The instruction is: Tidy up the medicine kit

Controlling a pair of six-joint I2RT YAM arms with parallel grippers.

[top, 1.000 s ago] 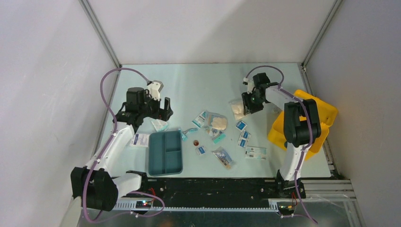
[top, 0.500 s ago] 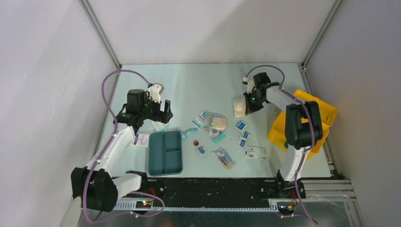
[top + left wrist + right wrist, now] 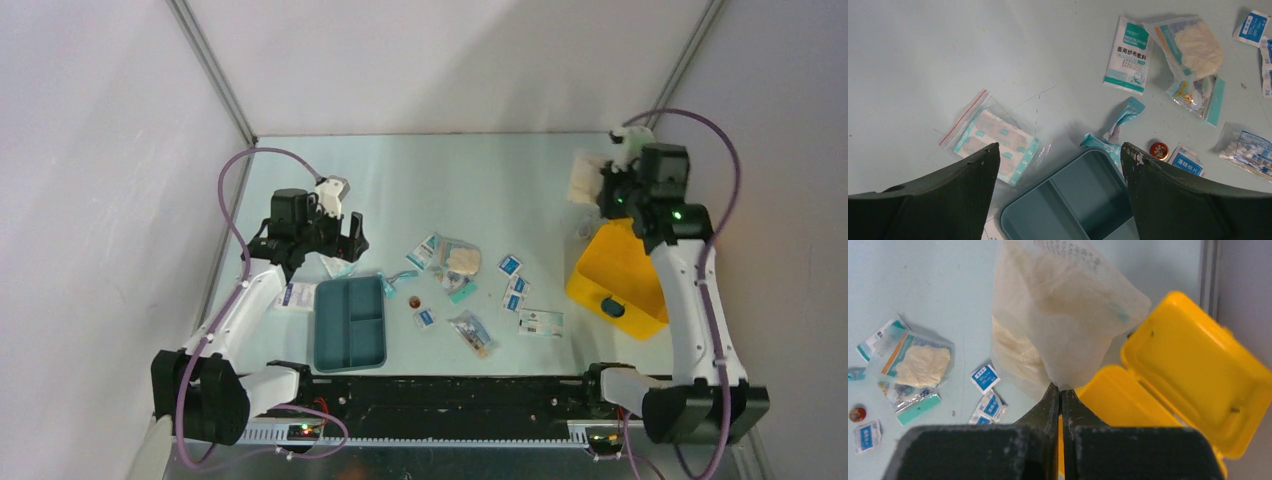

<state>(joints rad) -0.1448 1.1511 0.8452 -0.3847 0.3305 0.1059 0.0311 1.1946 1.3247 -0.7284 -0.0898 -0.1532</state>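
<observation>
Yellow plastic medicine kit, boxy with its hinged lid open, sits at the right edge of the pale table. A dark-teal divided tray lies near the left arm. The right gripper, jaws pinched together, holds a translucent pouch of beige material close beside the kit. The left gripper hangs wide open over the tray's corner.

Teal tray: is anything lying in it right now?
No, the teal tray shows only bare compartments in the top view.
</observation>
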